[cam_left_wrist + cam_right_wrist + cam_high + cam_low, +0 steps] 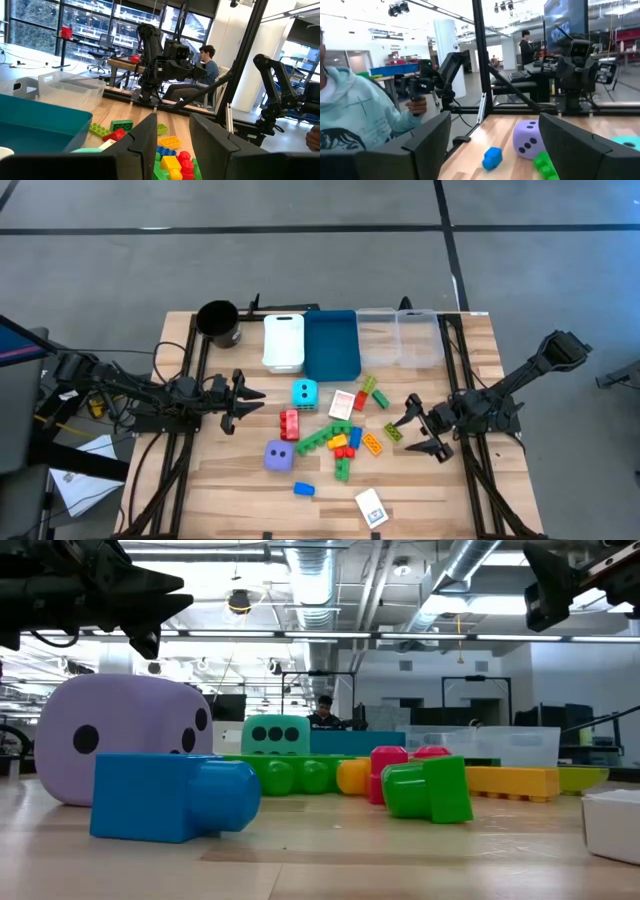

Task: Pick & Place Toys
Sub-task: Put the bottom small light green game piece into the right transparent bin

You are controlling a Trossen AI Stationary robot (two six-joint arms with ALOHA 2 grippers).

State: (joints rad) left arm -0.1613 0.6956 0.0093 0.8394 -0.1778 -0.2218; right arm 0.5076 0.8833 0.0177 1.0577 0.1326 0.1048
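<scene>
At frame centre we see the toys (335,435) scattered on the table (200,480). Left gripper (252,402) narrowly parted, empty; right gripper (418,430) wide apart, empty, both hovering beside them.

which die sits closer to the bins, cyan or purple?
The cyan die: it sits just below the blue bin. The purple die lies farther toward the table's front edge.

Toys (335,435) mid-table between left pincer (252,402) and right pincer (418,427), bins (331,345) behind.

Two dark, cable-draped jointed arms
</scene>
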